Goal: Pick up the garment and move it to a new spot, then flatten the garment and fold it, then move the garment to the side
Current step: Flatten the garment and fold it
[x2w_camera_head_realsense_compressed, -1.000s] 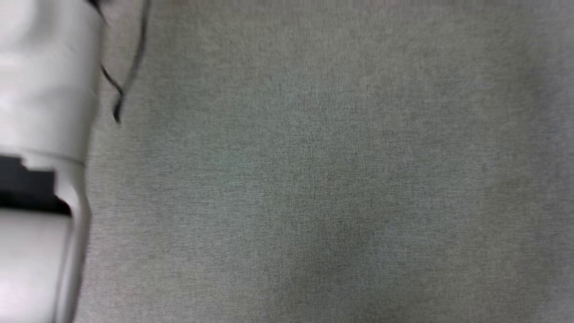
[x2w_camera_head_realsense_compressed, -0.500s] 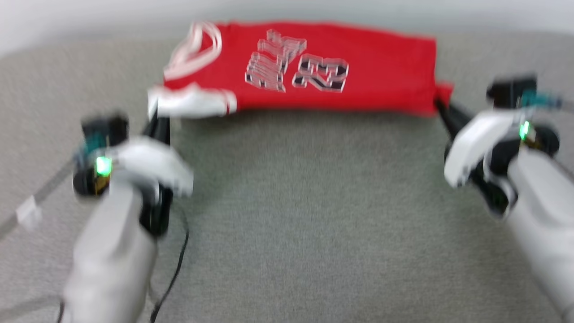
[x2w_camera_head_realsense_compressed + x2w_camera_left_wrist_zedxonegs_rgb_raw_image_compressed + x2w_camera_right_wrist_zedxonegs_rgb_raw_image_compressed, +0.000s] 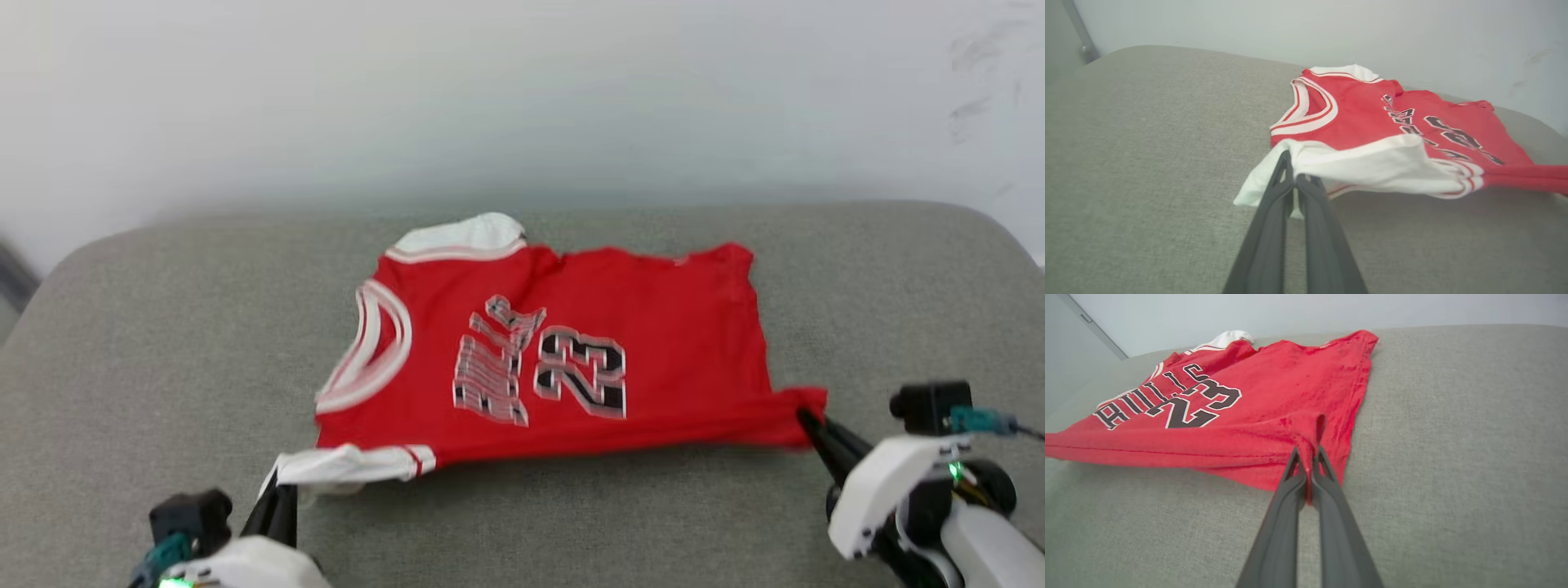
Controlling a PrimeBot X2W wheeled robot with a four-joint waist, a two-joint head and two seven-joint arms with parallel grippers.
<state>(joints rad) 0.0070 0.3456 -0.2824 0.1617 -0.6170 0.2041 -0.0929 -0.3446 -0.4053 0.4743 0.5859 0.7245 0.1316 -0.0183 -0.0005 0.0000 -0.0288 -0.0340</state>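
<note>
Red jersey (image 3: 571, 359) mid-frame on grey cushion (image 3: 163, 343), left gripper (image 3: 1292, 175) clamped on white sleeve (image 3: 1372, 163), right gripper (image 3: 1308, 461) pinching hem corner (image 3: 1314, 428), near edge seemingly lifted

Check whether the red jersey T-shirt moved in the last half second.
Yes. Camera tilted, but the red jersey T-shirt overlapped the back edge of the grey cushion; now it lies short, nearer the robot.

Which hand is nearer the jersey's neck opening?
Left. The left hand pinches the white sleeve beside the neck opening; the right hand pinches the hem corner at the opposite end.
</note>
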